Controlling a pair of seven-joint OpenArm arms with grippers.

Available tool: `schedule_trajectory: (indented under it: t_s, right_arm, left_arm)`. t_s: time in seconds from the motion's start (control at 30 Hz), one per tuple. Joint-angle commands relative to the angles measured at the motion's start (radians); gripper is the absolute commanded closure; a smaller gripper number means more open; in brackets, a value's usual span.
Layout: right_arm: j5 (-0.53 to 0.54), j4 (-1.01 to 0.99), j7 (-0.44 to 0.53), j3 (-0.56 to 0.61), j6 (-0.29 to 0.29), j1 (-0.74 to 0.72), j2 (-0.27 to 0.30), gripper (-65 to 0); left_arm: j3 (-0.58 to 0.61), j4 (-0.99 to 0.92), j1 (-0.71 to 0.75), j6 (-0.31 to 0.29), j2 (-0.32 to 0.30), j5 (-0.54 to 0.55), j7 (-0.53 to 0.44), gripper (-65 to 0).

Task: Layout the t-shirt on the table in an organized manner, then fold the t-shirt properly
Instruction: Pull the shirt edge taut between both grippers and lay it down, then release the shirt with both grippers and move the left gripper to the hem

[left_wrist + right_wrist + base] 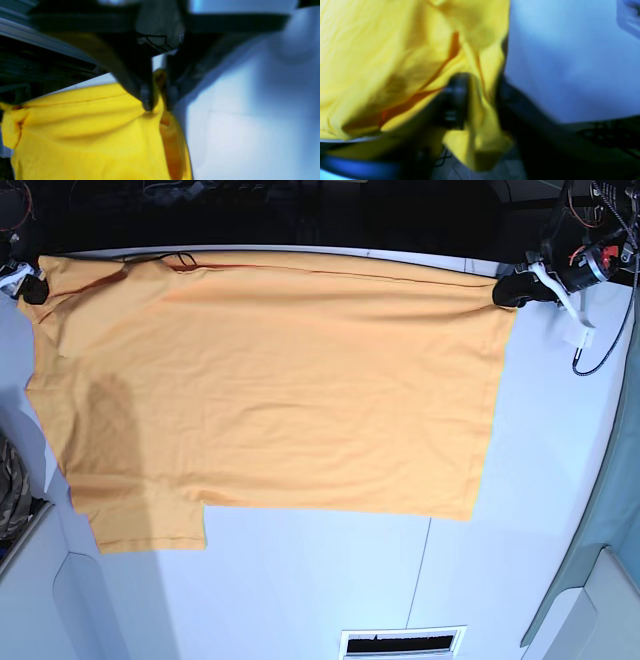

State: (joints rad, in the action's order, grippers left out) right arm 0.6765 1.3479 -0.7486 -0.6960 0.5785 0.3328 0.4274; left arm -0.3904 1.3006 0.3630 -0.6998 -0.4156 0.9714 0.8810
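Left wrist: left gripper [158, 106] pinches a bunched edge of the t-shirt [87, 130], cloth hanging below and left, white table [250, 125] at right.

Right wrist (blurry): right gripper [470, 100] sits buried in folds of yellow cloth; grip can't be judged.

Base: one shirt, plain side up, spread flat, stretched between two grippers at far corners.

T-shirt [270, 380]: orange-yellow, short-sleeved, plain side showing. Spread wide and nearly flat, lightly wrinkled; far edge stretched taut, one sleeve at the near corner. Tabletop [300, 590]: white, flat, thin dark seam lines, bearing the t-shirt.
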Motion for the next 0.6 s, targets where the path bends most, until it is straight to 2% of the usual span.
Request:
schedule_trajectory:
  t_s: [0.0, 0.03, 0.1, 0.3, 0.43, 0.53, 0.57]
  right_arm:
    - [0.012, 0.011, 0.015, -0.013, 0.000, -0.003, 0.024, -27.1]
    - [0.012, 0.011, 0.016, -0.019, -0.002, -0.003, 0.024, -27.3]
    - [0.013, 0.012, 0.028, -0.041, -0.015, -0.006, 0.024, -27.3]
    - [0.007, 0.012, 0.072, -0.120, -0.037, -0.054, 0.025, -27.3]
    - [-0.027, 0.011, 0.095, -0.119, -0.042, -0.129, 0.027, -27.3]
    - [-0.061, -0.018, 0.122, -0.088, -0.089, -0.220, 0.036, -27.3]
    - [-0.087, -0.043, 0.134, -0.064, -0.102, -0.262, 0.043, -27.3]
  left_arm:
    - [-0.009, 0.015, 0.001, 0.002, -0.020, 0.033, 0.032, -20.5]
    - [-0.009, 0.020, 0.001, 0.002, -0.020, 0.071, 0.062, -22.7]
    - [-0.009, 0.045, 0.001, 0.002, -0.020, 0.129, 0.098, -23.0]
    - [-0.009, 0.182, 0.000, 0.002, -0.020, 0.131, 0.103, -23.0]
    - [-0.008, 0.206, 0.000, 0.002, -0.020, 0.131, 0.090, -23.0]
    - [-0.004, 0.206, -0.003, 0.002, -0.020, 0.130, 0.078, -23.7]
    - [0.002, 0.206, -0.009, 0.002, -0.021, 0.126, 0.079, -25.8]
